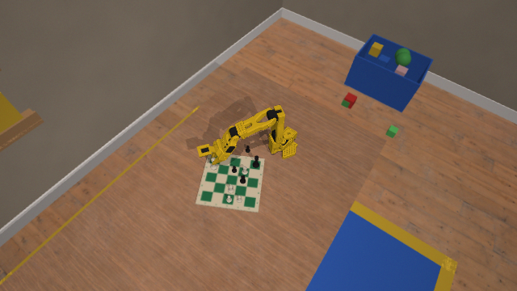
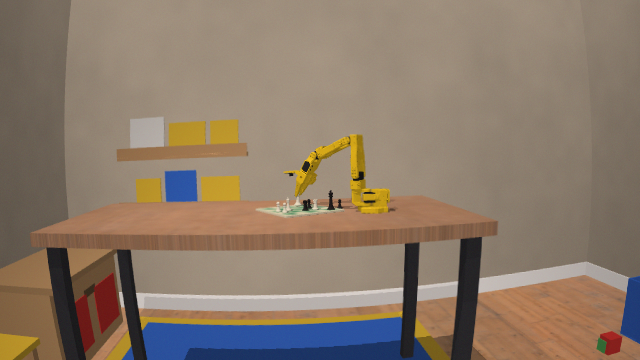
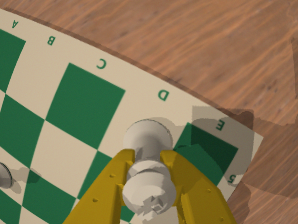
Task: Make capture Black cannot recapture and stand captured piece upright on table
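White piece [image 3: 148,176] was clamped in the yellow gripper [image 3: 152,192] near the board [image 3: 80,106] corner.
A good placement needed it upright, fully inside its square.

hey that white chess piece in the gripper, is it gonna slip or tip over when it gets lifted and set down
The white piece looks smooth and rounded, so it could slip or swivel between the gripper's narrow yellow fingers. It seems rigid and probably light. Being tall over a small base, it may tip if released tilted on the board.

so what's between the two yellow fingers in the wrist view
A white chess piece, pinched between the gripper's fingers over the board's corner near the D and E labels. Its type is hard to tell.
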Motion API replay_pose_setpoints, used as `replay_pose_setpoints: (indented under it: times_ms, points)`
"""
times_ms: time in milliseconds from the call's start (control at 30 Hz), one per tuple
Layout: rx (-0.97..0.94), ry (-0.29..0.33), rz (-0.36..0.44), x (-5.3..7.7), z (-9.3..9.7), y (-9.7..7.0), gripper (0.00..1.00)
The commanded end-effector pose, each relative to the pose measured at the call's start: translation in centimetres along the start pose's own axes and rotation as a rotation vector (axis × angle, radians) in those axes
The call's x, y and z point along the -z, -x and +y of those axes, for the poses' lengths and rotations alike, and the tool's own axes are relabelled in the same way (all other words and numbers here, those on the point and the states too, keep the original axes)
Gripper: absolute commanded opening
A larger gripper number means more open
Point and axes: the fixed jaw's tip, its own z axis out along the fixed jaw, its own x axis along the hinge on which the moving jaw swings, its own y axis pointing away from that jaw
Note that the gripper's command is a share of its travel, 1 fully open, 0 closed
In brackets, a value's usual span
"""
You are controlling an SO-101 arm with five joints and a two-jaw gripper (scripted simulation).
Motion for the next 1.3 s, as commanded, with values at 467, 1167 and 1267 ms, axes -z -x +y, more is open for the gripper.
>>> replay_pose_setpoints:
  times_ms: [467, 1167, 1267]
  points:
    - [0.001, -0.004, -0.02, 3.8, -0.3, 2.4, 0.0]
    - [0.001, -0.004, -0.02, 6.0, -0.3, 3.6, 0.0]
    - [0.001, -0.004, -0.02, 6.0, -0.3, 3.6, 0.0]
